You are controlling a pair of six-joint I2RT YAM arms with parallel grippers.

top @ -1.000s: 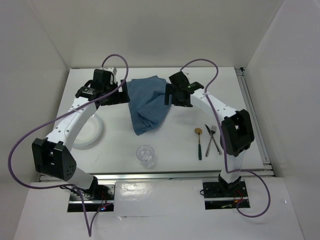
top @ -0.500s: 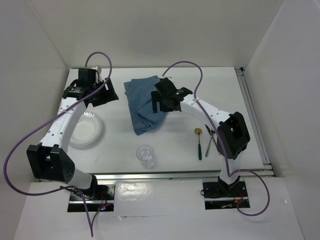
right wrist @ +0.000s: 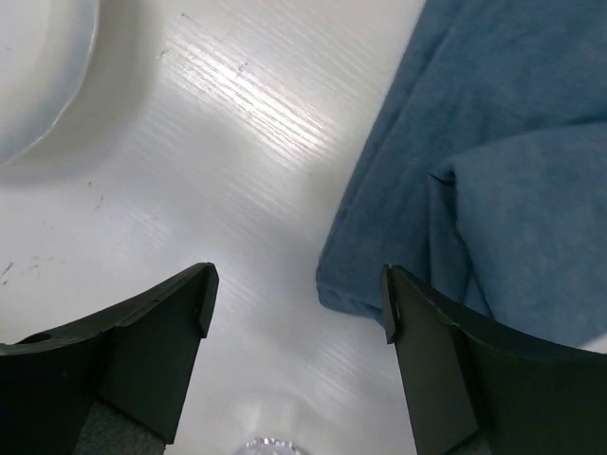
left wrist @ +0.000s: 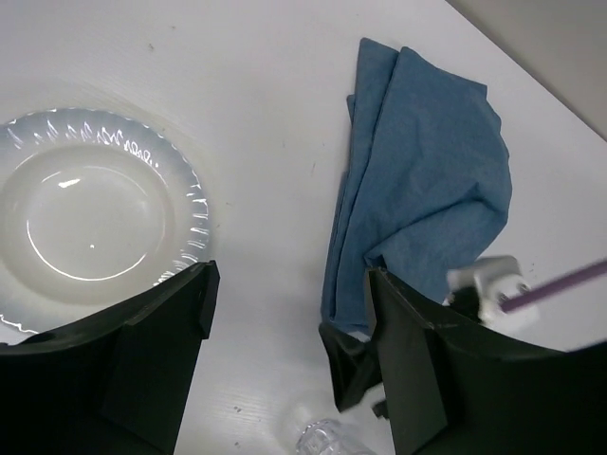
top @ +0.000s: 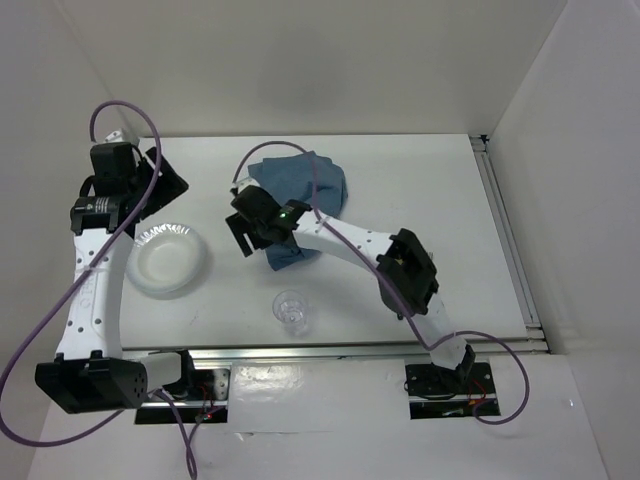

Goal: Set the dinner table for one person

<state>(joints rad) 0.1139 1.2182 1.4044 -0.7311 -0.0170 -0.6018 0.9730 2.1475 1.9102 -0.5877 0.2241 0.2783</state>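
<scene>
The white dinner table [top: 430,180] carries a crumpled blue cloth [top: 305,190], a white scalloped plate [top: 170,260] and a clear glass [top: 291,309]. My left gripper [top: 165,182] is open and empty, held above the table's far left, behind the plate. In the left wrist view it [left wrist: 289,303] looks down between the plate [left wrist: 90,223] and the cloth [left wrist: 427,180]. My right gripper [top: 241,232] is open and empty, just left of the cloth's near corner. In the right wrist view it [right wrist: 294,303] frames bare table beside the cloth [right wrist: 503,152].
The right arm's elbow [top: 405,268] stretches across the table's right middle and hides the cutlery seen there earlier. A metal rail [top: 508,240] runs along the right edge. The glass rim shows at the bottom of both wrist views [left wrist: 332,441] [right wrist: 270,445].
Only the left gripper has left the cloth's side. The left arm swung left to behind the plate. The right arm swept left across the cloth to its left side, covering the cutlery.
</scene>
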